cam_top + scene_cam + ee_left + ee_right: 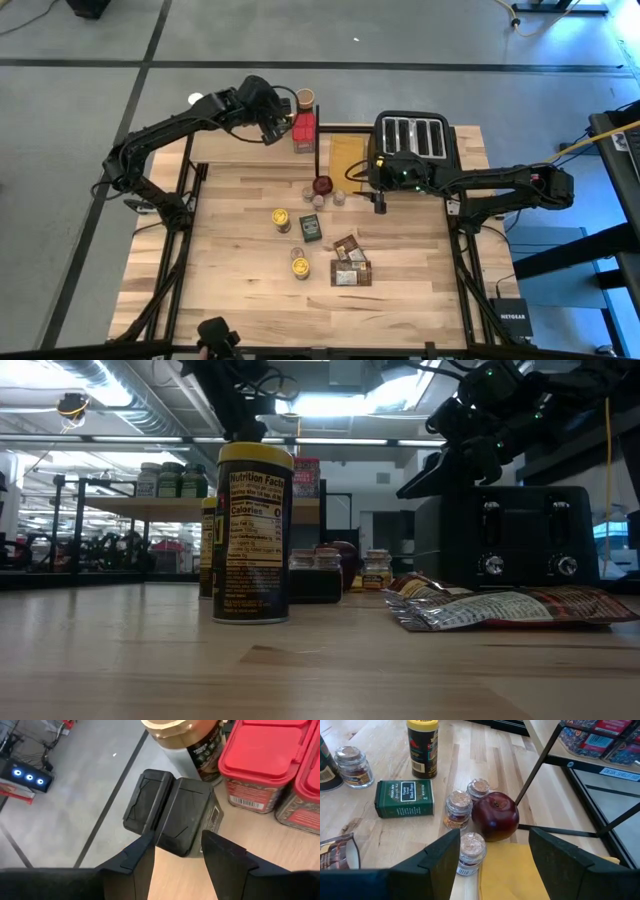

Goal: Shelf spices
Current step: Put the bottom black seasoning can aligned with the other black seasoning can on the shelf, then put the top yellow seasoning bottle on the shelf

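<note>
A tall yellow-lid jar point(254, 532) stands straight up near the table's front edge, its long side pointing up. Flat brown packets point(350, 263) lie beside it. Farther back, the green box point(404, 798) lies flat on its long side. The right gripper point(492, 851) hangs over small cork-top jars point(458, 808) and a dark red apple point(495, 816), fingers apart, holding nothing. Farthest back, the left gripper point(176, 851) squeezes a black box point(169, 813) on the shelf point(260, 840) by the red-lid jars point(260, 762).

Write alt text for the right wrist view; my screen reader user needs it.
The right hand, fingers apart and empty, hovers over a dark red apple ringed by three cork-topped spice jars on a wooden table. A green tin lies flat and a yellow-lidded jar stands beyond.
</note>
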Controlling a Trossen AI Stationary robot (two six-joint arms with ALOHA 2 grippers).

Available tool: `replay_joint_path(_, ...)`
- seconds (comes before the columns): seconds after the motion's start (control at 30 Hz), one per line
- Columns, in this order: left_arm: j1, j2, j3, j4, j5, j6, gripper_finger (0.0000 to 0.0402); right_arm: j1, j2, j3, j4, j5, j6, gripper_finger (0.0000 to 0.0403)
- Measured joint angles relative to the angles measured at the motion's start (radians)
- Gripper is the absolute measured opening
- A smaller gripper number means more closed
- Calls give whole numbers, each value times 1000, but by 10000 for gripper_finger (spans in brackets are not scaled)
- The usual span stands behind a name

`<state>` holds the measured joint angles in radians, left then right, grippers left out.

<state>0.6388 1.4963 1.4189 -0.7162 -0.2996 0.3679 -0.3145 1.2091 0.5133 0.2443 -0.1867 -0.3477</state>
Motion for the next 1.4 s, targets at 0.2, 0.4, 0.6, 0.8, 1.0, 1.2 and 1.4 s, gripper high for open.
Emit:
replay_joint_path(0.2,-4,0,0,4,-1,0,155,0,0,0,2,0,0,241)
replay_joint_path(0.4,-65,-61,-1,2,0,-7,155,0,0,0,2,0,0,241)
replay_joint_path(0.6,-178,-168,-2,-19,17,-69,155,0,0,0,17,0,1,241)
replay_joint_path(0.8,-310,-233,-85,-27,65,-140,155,0,0,0,42,0,12,241)
replay_joint_path(1.0,-441,-250,-241,21,64,-233,155,0,0,0,45,-1,13,241)
replay_joint_path(1.2,-596,-251,-331,63,64,-348,155,0,0,0,55,-88,67,241)
replay_joint_path(1.4,-721,-253,-390,125,61,-419,155,80,57,0,114,-145,153,241)
